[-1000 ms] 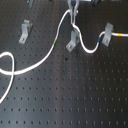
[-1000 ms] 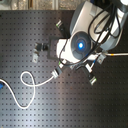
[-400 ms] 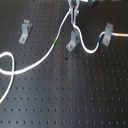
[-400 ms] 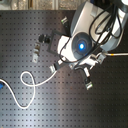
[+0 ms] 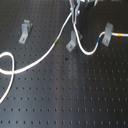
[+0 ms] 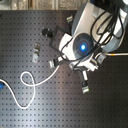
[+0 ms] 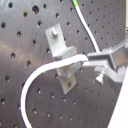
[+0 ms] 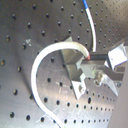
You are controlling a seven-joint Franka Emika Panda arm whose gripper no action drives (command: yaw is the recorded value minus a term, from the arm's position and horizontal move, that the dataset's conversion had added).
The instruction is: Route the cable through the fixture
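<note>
Where the gripper (image 5: 75,11) is seen at twelve o'clock in the first exterior view, its fingers are closed on the cable (image 5: 47,54), which is held just above the middle clip (image 5: 72,43) of the fixture. From there the white cord is trailed toward eight o'clock across the perforated board (image 5: 75,95), a green-yellow band (image 5: 58,37) being shown partway along. A second clip (image 5: 24,31) is set at ten o'clock and a third (image 5: 106,35) at two o'clock. In the first wrist view the cable (image 7: 55,67) is pinched beside the clip (image 7: 62,55).
</note>
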